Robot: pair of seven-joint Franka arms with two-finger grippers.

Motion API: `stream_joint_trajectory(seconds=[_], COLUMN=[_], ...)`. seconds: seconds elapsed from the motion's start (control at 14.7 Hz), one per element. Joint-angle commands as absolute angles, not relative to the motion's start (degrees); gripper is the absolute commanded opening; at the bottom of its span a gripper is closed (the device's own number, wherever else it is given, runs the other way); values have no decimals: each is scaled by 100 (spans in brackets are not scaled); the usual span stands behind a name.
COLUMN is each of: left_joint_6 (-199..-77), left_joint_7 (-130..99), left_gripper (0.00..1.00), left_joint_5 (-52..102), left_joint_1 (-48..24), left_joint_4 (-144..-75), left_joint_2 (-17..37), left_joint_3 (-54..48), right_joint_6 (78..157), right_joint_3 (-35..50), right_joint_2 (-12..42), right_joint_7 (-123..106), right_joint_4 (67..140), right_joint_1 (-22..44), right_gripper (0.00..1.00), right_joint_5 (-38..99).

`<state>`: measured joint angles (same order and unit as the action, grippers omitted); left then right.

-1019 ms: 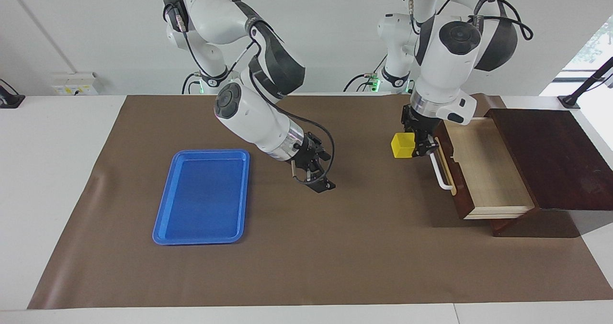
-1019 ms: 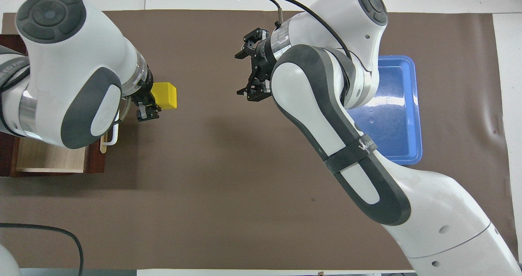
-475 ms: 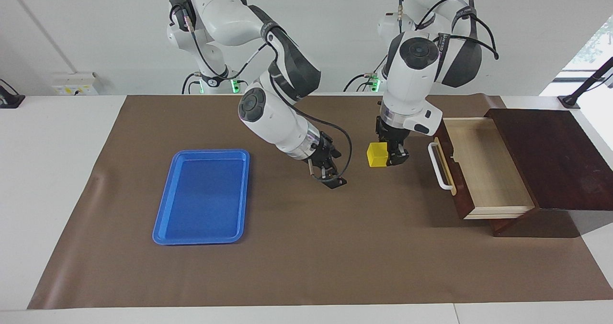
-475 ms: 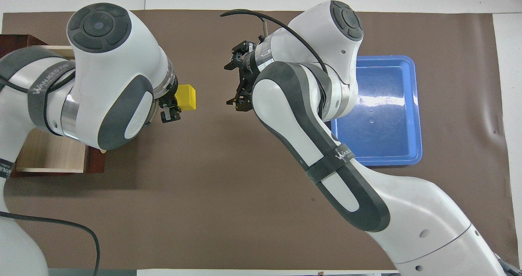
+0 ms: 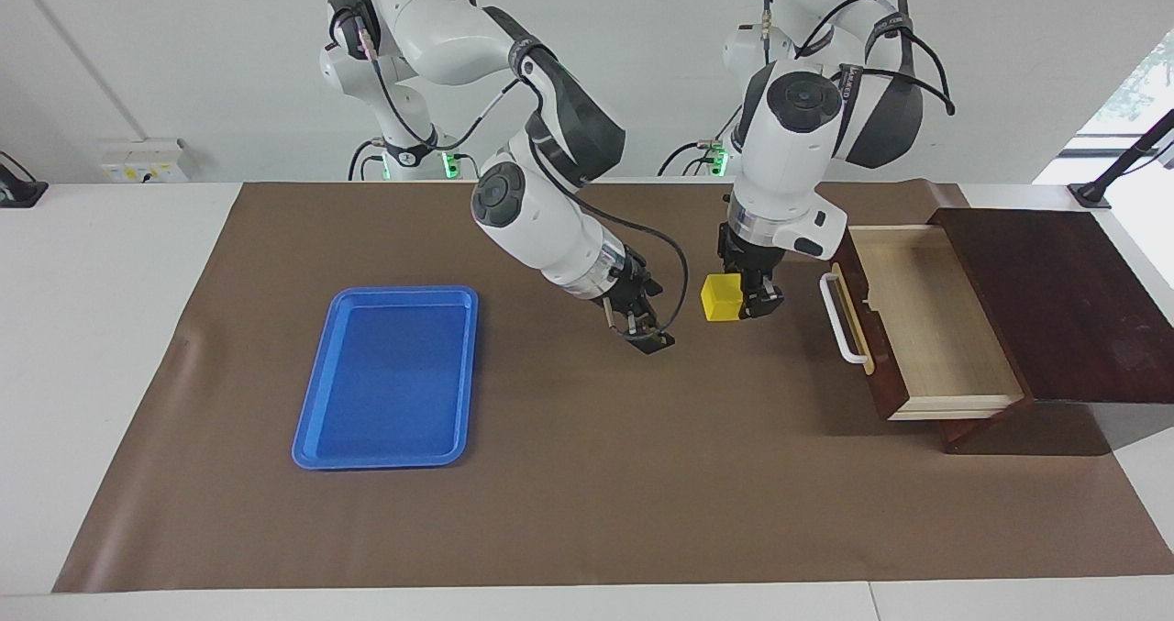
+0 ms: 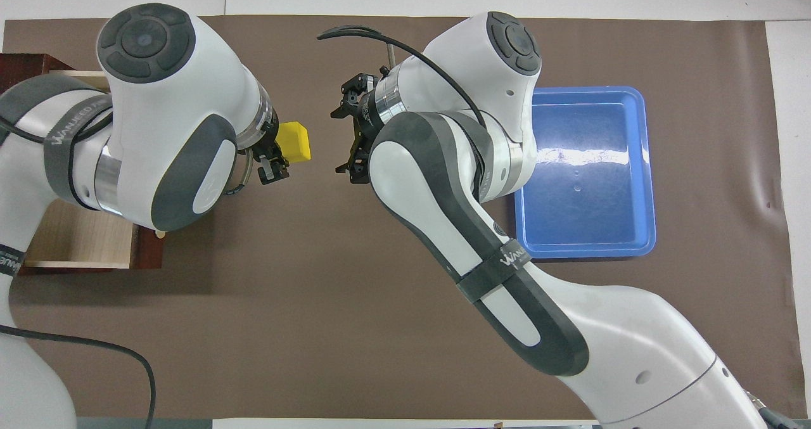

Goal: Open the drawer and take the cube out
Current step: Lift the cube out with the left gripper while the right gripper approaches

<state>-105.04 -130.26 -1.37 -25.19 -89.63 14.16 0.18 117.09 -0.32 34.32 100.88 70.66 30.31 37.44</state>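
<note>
The cube [image 5: 722,297] is held clamped by the left gripper [image 5: 745,302] above the mat, beside the open drawer [image 5: 926,318]. The right gripper [image 6: 344,139] is seen spread wide overhead; the drawer's bare pale interior shows fully only facing.

You have only a narrow gap between the right end effector [image 5: 642,327] and the cube [image 5: 722,297] held up by the left end effector [image 5: 745,300]. The open drawer [image 5: 926,323] is beside the left arm's end; the blue tray [image 5: 390,376] occupies the counter [image 5: 642,493] beside the right arm.
</note>
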Motion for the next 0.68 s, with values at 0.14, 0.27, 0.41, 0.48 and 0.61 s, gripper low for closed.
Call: stream_joint_trajectory(seconds=[0.14,0.27,0.41,0.48,0.61], left_joint_6=[-10626,-10626,-10635,-10635,-10679], left_joint_7=[-13131,-13131,-13131,-13131,-13140], left_gripper=[0,0,0,0,0], left_joint_5=[-35,-35,-35,-35,-35], left_joint_1=[-2584,-2584,-2584,-2584,-2584], left_joint_4=[-9035,-9026,-9035,-9035,-9044], left_joint_2=[1389,1389,1389,1389,1389], left_joint_3=[70,70,70,70,70], right_joint_6=[12112,12129,12146,12146,12173], right_joint_3=[-53,-53,-61,-62,-70], right_joint_2=[3437,3454,3445,3445,3454], right_joint_7=[10265,10353,10371,10380,10485], right_joint_4=[7137,7128,7137,7137,7128], right_joint_1=[3252,3304,3366,3384,3471], right_gripper=[89,89,89,89,89], right_joint_5=[3841,3823,3815,3814,3797])
